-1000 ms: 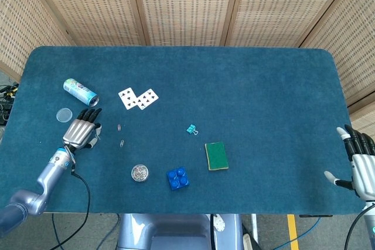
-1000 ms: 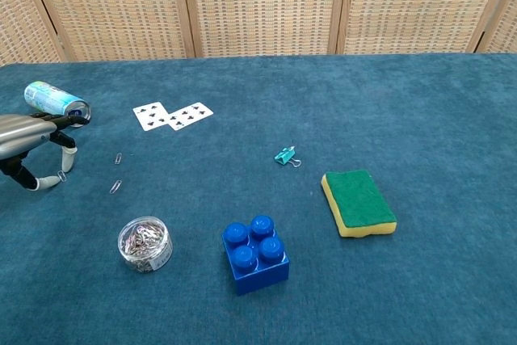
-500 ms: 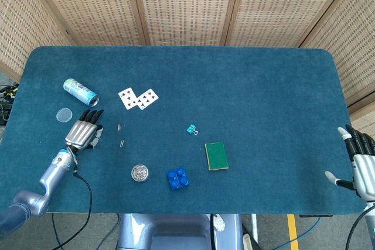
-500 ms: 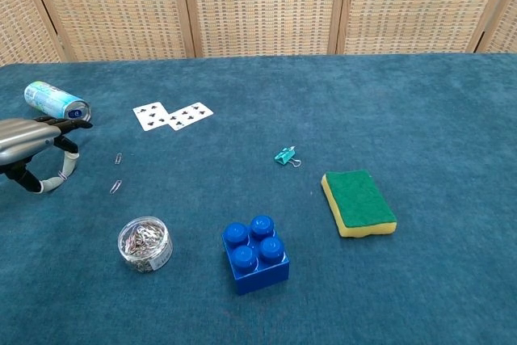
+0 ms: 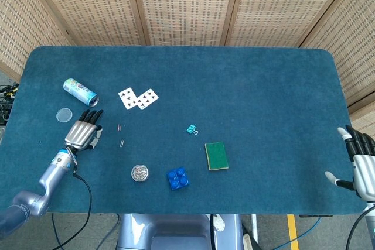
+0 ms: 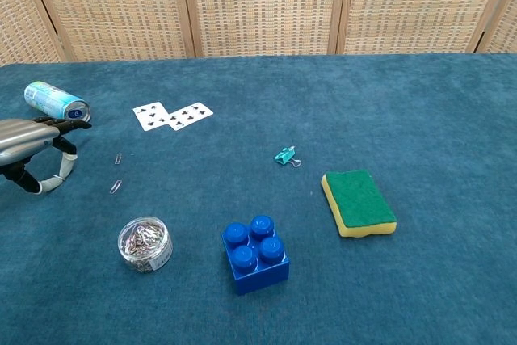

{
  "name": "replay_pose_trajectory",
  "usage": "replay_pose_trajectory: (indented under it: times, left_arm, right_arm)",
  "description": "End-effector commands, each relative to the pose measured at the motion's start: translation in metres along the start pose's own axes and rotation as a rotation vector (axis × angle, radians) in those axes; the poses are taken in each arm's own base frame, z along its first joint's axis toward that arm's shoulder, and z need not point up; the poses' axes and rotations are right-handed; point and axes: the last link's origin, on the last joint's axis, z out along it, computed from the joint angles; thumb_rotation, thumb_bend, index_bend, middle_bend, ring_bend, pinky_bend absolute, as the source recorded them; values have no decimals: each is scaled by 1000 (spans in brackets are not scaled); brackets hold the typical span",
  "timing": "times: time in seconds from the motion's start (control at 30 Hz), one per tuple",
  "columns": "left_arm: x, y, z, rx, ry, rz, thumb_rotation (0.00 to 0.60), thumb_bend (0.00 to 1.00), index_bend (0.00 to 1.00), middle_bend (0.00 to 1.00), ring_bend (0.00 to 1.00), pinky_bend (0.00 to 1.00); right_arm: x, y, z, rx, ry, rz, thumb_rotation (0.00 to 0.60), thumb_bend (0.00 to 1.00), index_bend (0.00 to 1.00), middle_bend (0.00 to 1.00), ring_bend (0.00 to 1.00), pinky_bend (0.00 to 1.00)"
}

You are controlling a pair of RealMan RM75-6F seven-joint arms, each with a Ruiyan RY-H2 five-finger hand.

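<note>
The left hand (image 5: 82, 132) hovers low over the table (image 5: 246, 86) near its left edge, thumb and index finger pinched together, grasping a paperclip. Just ahead lies the can (image 5: 80, 92) on its side; the clear lid (image 5: 64, 115) is beside it, 2 paperclips (image 5: 120, 135) to its right. The right hand (image 5: 363, 165) hangs open past the right edge, much bare table between.
</note>
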Motion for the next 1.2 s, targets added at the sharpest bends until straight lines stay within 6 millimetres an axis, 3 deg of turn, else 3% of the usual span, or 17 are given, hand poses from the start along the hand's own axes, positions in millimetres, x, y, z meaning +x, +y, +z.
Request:
replay_pose_trajectory:
  times: [0.03,0.3,0.47,0.73,1.2]
  left_arm:
    - [3,0,-1,-1,15,-20,600,421,658,0,0,0]
    - [45,8,-16,-81,155,-126,600,428,658,0,0,0]
    - [62,31,-38,-197,175,-111,600,432,658,0,0,0]
    - [59,75,-74,-360,106,-90,600,433,658,0,0,0]
    - [35,120,-79,-456,21,-53,600,433,658,0,0,0]
  right_arm:
    - [0,0,0,0,1,1,600,0,0,0,0,0]
    - [1,0,0,2,2,4,600,0,0,0,0,0]
    - [1,0,-1,3,3,5,600,0,0,0,0,0]
    - [3,1,-2,2,8,12,600,0,0,0,0,0]
    - [5,3,-2,-3,11,18,600,0,0,0,0,0]
